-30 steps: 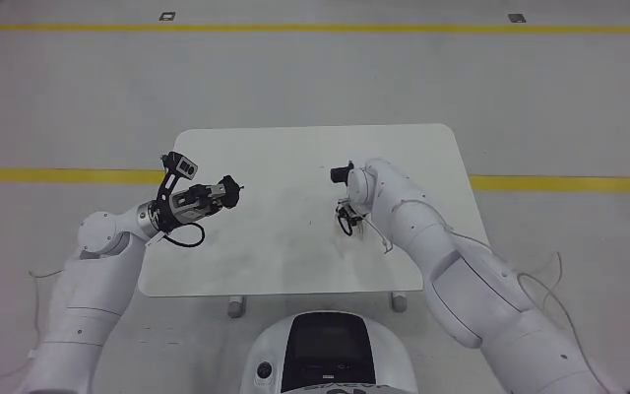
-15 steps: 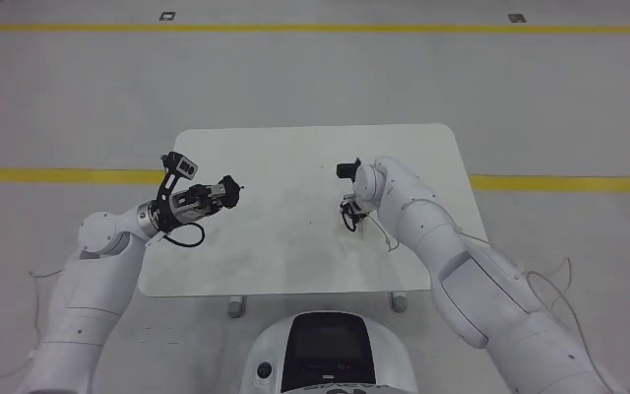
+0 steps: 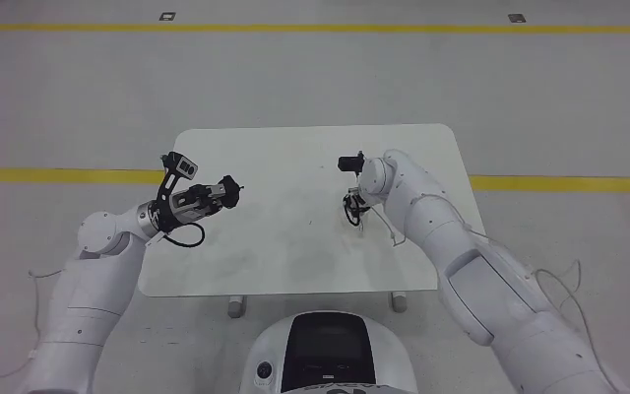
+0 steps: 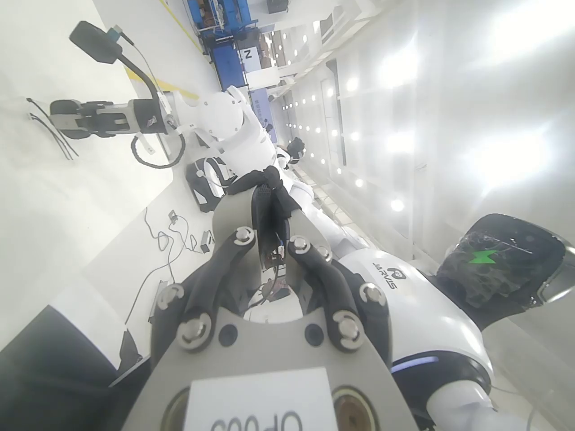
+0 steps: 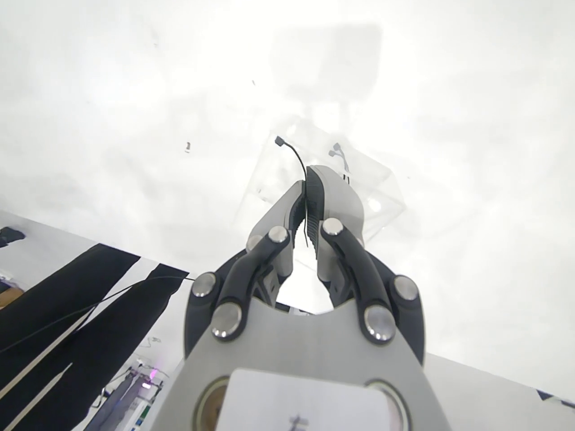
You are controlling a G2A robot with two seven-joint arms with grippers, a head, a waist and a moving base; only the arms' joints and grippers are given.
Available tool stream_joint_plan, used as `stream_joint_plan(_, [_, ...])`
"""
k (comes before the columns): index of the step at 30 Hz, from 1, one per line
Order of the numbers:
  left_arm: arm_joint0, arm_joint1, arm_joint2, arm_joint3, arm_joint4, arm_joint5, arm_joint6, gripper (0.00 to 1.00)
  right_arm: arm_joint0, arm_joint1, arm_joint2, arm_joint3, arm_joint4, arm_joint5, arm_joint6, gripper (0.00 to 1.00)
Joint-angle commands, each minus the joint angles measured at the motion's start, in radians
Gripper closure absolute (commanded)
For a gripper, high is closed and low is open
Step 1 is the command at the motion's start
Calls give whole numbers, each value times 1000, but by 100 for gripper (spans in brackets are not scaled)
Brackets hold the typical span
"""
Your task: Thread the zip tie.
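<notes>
My right gripper (image 5: 309, 178) is shut on a thin black zip tie (image 5: 294, 154). Its small square head (image 5: 278, 140) sticks out past the fingertips, and the strip runs back between the pads. This gripper (image 3: 354, 209) hangs low over the right half of the white table (image 3: 295, 148). The left wrist view shows it from the side (image 4: 56, 114), with thin black strands (image 4: 56, 138) hanging at its tip. My left gripper (image 4: 268, 181) is held off the table's left side (image 3: 234, 187), its fingers shut on a black thing I cannot identify.
A clear plastic packet (image 5: 377, 181) lies on the table under the right gripper, with a few small ties (image 5: 339, 154) in it. Small dark specks (image 5: 187, 147) dot the tabletop. The table's near edge (image 5: 112, 244) lies well behind the right gripper.
The right arm has shifted slightly to the right and toward the table's far side, with its gripper following. The left arm has stayed where it was.
</notes>
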Motion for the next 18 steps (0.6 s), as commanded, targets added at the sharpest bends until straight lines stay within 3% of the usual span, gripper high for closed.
stream_joint_plan(1, [0,0,0,0,0,0,0,100,-4,13,14,-29,0,-6,16,100])
stream_joint_plan(9, [0,0,0,0,0,0,0,100,-57,84,118,-216,24,-3,66,100])
stream_joint_plan(14, [0,0,0,0,0,0,0,100,-181,134,260,-449,93,118,-62,100])
stream_joint_plan(18, [0,0,0,0,0,0,0,100,-181,134,260,-449,93,118,-62,100])
